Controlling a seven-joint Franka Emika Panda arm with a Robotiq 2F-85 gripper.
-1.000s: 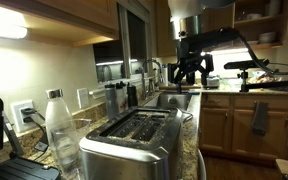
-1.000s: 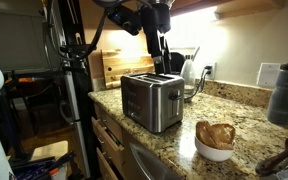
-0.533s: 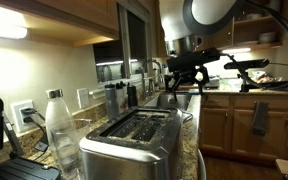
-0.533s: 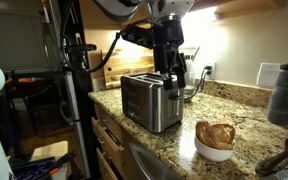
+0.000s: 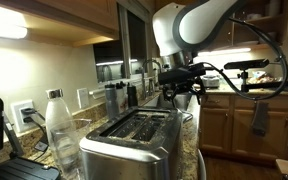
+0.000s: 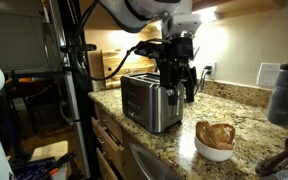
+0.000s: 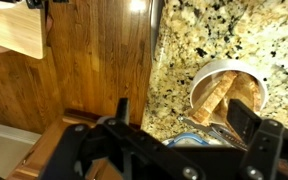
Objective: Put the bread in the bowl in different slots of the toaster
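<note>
Gripper (image 6: 187,92) is sitting lower and further along the counter (image 6: 254,115) vs a sec ago. Earlier it was hanging high behind the toaster (image 6: 149,100); now it's dropping beside the toaster's far end, on the bowl side. Arm is also swinging round, so more of the white body is showing in the ext. views. Toaster, bowl (image 6: 216,153) and plastic bottle (image 5: 59,125) aren't shifting at all.

Step in hand, judging from this: approach phase, going for the first slice. Nothing is being carried. Fingers are standing spread wide w/ nothing btwn them, clearest in the wrist view, where only the right one is overlapping the bowl (image 7: 206,70).

Bread (image 6: 215,133) is lying in the white bowl, well apart from the toaster, further along the granite. Wrist cam is showing the tan slices (image 7: 227,92) leaning together inside the rim. Both slots are looking dark; prob. empty, though I can't tell for sure.

Next move is calling for more travel toward the bowl, then a descent w/ jaws straddling one slice only. Slices are touching, so separating them is looking like the tricky bit.
</note>
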